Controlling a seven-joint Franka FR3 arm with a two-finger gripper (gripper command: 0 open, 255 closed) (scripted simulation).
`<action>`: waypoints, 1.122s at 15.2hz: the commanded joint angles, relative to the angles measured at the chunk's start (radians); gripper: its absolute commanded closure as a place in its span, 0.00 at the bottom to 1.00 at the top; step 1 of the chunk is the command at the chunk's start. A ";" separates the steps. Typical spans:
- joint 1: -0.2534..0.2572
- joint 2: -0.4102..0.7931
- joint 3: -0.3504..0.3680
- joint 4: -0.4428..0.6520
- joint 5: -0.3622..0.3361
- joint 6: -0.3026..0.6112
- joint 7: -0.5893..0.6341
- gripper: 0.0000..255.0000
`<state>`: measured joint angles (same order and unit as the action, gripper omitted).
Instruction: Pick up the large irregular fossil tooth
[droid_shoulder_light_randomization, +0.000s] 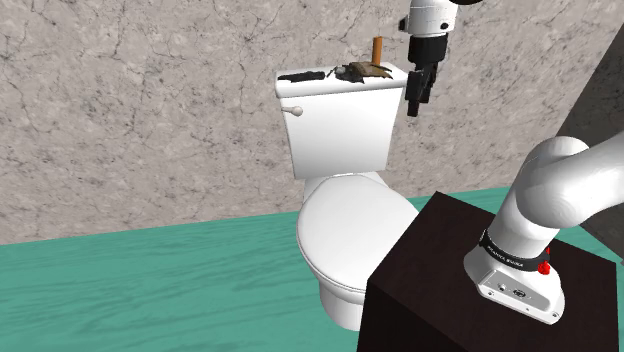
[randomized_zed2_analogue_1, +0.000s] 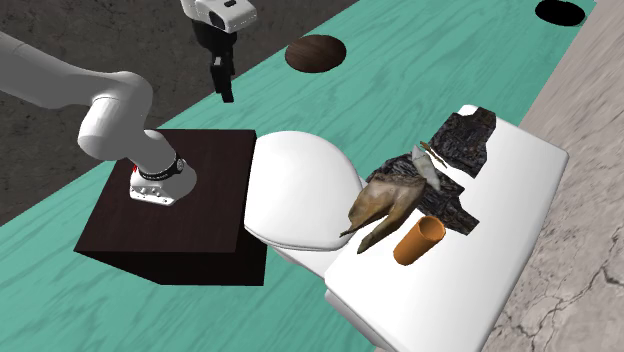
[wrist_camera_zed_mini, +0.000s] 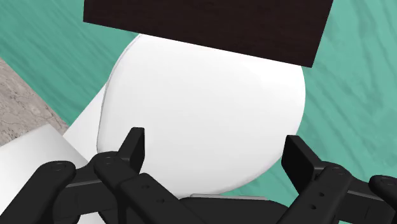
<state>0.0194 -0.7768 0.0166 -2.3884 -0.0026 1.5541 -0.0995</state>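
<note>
The gripper (wrist_camera_zed_mini: 213, 149) hangs in the air with its two black fingers (wrist_camera_zed_mini: 133, 147) spread wide apart and nothing between them. It points down at the closed white toilet lid (wrist_camera_zed_mini: 203, 95), with the dark stand (wrist_camera_zed_mini: 210, 25) beyond it. In the shoulder view the gripper (droid_shoulder_light_randomization: 417, 95) shows beside the right end of the toilet tank (droid_shoulder_light_randomization: 340, 130), at about the height of the tank's top. The second exterior view shows the gripper (randomized_zed2_analogue_1: 225, 85) well apart from the tank, out over the stand's side of the toilet.

The fossil tooth (randomized_zed2_analogue_1: 385, 200) lies on the flat white tank lid (randomized_zed2_analogue_1: 520, 200). It is a tan-brown, irregular lump with pointed prongs reaching toward the lid's front edge. In the shoulder view the fossil tooth (droid_shoulder_light_randomization: 362, 70) sits toward the right part of the tank top. Touching it from behind is a dark, rough slab (randomized_zed2_analogue_1: 465, 140) that runs across the lid from front to back. Just beside the tooth stands an orange cylinder (randomized_zed2_analogue_1: 418, 240), upright in the shoulder view. The toilet stands on a teal floor (droid_shoulder_light_randomization: 150, 280) against a grey veined wall (droid_shoulder_light_randomization: 150, 100). A brown round disc (randomized_zed2_analogue_1: 316, 53) lies on the floor, well away from the toilet.
</note>
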 joint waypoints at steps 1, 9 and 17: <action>0.000 0.000 0.000 0.000 0.000 0.000 0.000 0.00; -0.062 0.051 -0.023 -0.110 -0.235 0.320 -0.095 0.00; -0.160 0.179 -0.052 -0.135 -0.490 0.667 -0.115 0.00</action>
<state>-0.1259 -0.6083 -0.0308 -2.5226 -0.4565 2.1778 -0.2122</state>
